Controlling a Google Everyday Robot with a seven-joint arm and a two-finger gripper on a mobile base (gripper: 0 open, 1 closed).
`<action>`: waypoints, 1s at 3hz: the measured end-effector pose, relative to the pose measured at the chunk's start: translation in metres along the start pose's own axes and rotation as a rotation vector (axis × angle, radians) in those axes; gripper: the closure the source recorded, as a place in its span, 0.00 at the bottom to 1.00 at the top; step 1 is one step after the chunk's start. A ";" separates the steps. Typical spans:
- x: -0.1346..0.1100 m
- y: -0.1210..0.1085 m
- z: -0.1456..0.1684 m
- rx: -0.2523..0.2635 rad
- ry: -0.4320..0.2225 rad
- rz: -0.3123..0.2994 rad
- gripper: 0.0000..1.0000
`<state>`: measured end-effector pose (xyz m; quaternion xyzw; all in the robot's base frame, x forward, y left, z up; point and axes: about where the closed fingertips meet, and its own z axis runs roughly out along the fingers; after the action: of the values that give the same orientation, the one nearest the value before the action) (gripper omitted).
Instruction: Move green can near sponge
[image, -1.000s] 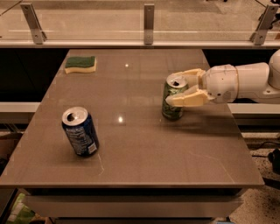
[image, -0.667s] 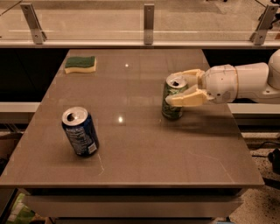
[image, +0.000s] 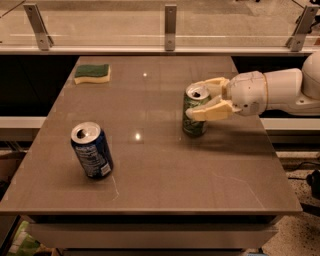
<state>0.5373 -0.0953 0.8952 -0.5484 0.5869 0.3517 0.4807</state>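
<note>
The green can (image: 193, 125) stands upright on the table (image: 160, 180), right of centre, with its silver top open. My gripper (image: 196, 100) reaches in from the right, its cream fingers (image: 212, 112) closed on the can's upper part, one in front and one behind. The sponge (image: 92, 73), dark green over yellow, lies flat at the table's far left corner, well apart from the can.
A dark blue can (image: 91, 150) stands upright at the front left of the table. A glass rail with metal posts (image: 170, 20) runs behind the far edge. My white arm (image: 280, 90) hangs over the table's right edge.
The gripper and the green can have shifted slightly to the left. The sponge and blue can have not moved.
</note>
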 end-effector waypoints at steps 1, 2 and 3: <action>-0.011 -0.002 0.003 -0.003 0.016 0.000 1.00; -0.025 -0.004 0.008 -0.008 0.029 0.001 1.00; -0.042 -0.009 0.016 -0.015 0.053 -0.003 1.00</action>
<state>0.5466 -0.0684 0.9316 -0.5619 0.5958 0.3410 0.4614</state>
